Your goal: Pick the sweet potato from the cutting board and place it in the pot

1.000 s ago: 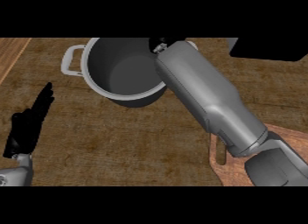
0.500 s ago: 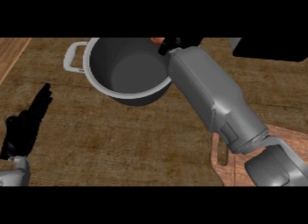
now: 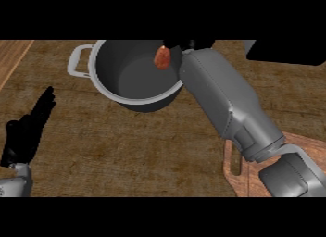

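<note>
You're looking at the right forearm [image 3: 224, 99] stretching diagonally up from the lower right, so the right hand [image 3: 187, 45] is sitting at the far rim of the pot [image 3: 128, 76], right at the top edge of view. Only a sliver of black is showing there; you can't tell if it's clenched or released. The sweet potato [image 3: 162, 57] is showing just left of that sliver, over the pot's open mouth near its right wall, long axis roughly upright. Whether it's being held or already free, not readable from here. Likely the arm is reaching this far so the piece is sitting above the opening, not the rim.

The pot is standing on the counter [image 3: 125, 143], its light handle [image 3: 79, 60] sticking out to the left, interior looking bare grey. The cutting board [image 3: 299, 152] is lying at the lower right under the arm's elbow end, its slot handle facing left, well apart from the pot.

The left hand [image 3: 28, 129] is resting at the left edge, fingers straight and relaxed, grasping nothing, well clear of the pot.

Room: wide counter is lying open between pot and board. The tight spot is the forearm passing just beside the pot's right rim; judging by this, any pull-back needs to be going up or right to avoid nudging the pot. A dark block [image 3: 289, 51] is sitting at the upper right, near the arm's outer side.
</note>
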You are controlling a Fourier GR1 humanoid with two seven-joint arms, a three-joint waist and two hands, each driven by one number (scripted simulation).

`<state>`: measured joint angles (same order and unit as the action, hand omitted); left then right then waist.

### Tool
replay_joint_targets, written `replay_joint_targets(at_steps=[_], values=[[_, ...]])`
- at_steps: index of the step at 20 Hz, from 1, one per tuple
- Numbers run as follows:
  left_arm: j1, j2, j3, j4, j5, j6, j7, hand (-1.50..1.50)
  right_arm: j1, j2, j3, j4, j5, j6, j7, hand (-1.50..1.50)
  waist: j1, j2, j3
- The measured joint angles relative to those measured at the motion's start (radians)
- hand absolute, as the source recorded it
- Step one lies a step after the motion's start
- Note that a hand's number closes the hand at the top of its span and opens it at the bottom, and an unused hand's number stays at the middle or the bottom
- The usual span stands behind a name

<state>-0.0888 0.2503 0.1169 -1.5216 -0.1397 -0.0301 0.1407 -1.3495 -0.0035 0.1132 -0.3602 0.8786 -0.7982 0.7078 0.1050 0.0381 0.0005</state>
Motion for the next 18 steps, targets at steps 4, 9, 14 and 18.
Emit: replay_joint_targets(at_steps=[4, 9, 14, 18], values=[[0.009, -0.004, -0.01, -0.006, -0.007, -0.001, 0.003, 0.0, 0.007, -0.001, -0.032, -0.059, -0.049, -0.137, -0.073, -1.5, 0.005, -0.004, 0.0], [0.0, -0.004, -0.003, 0.01, -0.011, 0.005, 0.008, 0.0, 0.035, -0.001, -0.036, -0.125, -0.192, -0.203, -0.158, -1.5, -0.007, -0.012, 0.0], [0.019, -0.01, 0.004, 0.009, -0.016, 0.016, 0.004, 0.0, 0.104, 0.0, 0.035, -0.215, -0.37, -0.233, -0.228, -1.5, -0.024, -0.022, 0.0], [0.039, 0.0, 0.028, 0.008, -0.008, 0.014, 0.006, 0.0, 0.198, 0.0, 0.135, -0.341, -0.461, -0.253, -0.248, -1.5, -0.055, -0.032, 0.0]])
